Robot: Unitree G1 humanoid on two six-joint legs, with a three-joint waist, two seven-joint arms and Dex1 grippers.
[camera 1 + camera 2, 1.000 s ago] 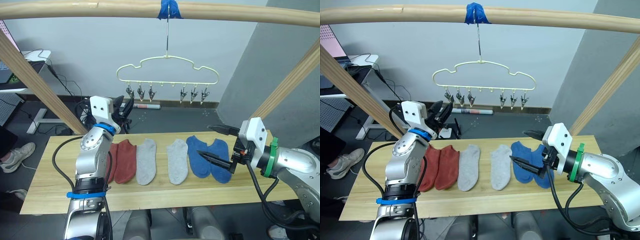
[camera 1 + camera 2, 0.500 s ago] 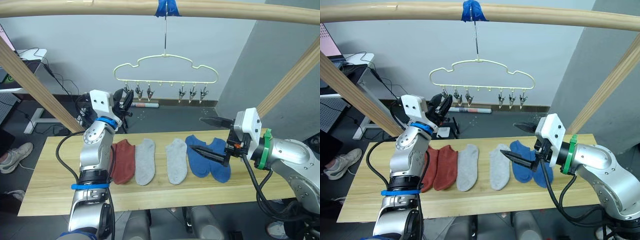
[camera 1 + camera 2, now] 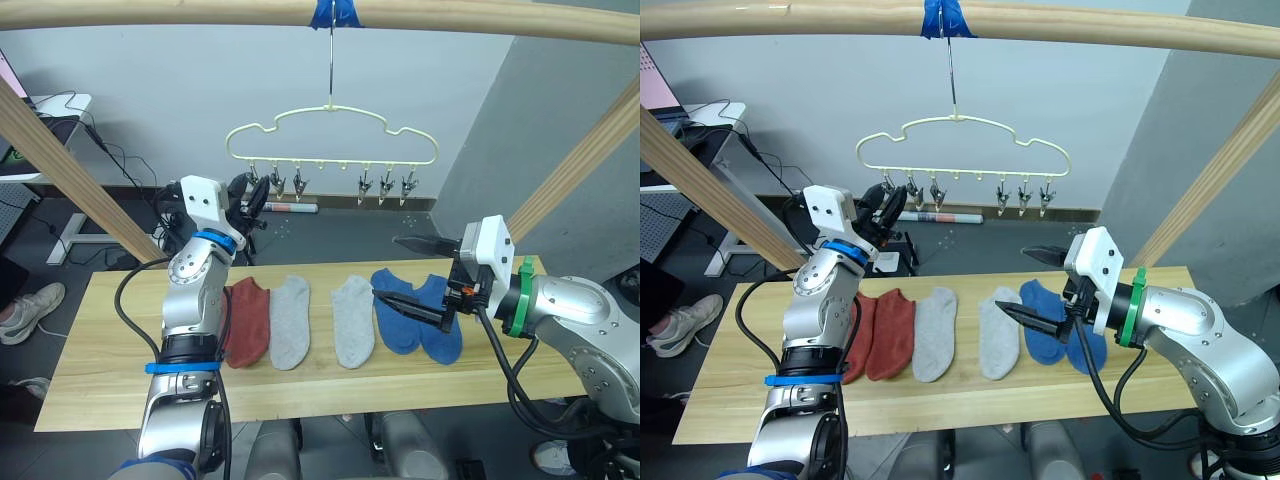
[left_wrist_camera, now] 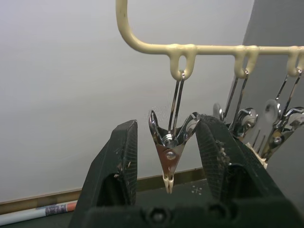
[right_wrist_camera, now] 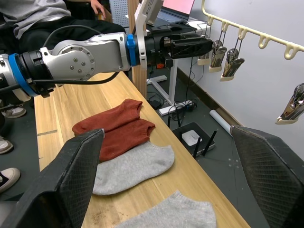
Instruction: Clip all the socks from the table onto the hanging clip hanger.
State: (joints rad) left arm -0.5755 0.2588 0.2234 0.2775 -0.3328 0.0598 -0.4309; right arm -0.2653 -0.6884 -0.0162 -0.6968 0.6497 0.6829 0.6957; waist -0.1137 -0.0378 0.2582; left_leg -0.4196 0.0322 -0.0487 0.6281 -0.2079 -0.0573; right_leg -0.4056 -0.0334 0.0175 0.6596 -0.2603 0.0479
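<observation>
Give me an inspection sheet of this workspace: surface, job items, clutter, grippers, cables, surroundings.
Surface: table of pale wooden planks, level.
Job's things: six socks lie flat in a row, two rust-red socks, two grey socks, two blue socks; clip hanger hangs from the wooden pole, its clips bare.
Clutter: nothing seen on the table besides the socks.
Grippers: left gripper open, fingers either side of the hanger's end clip; right gripper open above the blue socks, holding nothing.
Cables: black cables run along both arms; more on the floor behind.
Surroundings: a person's shoe beside the table; grey wall behind.
</observation>
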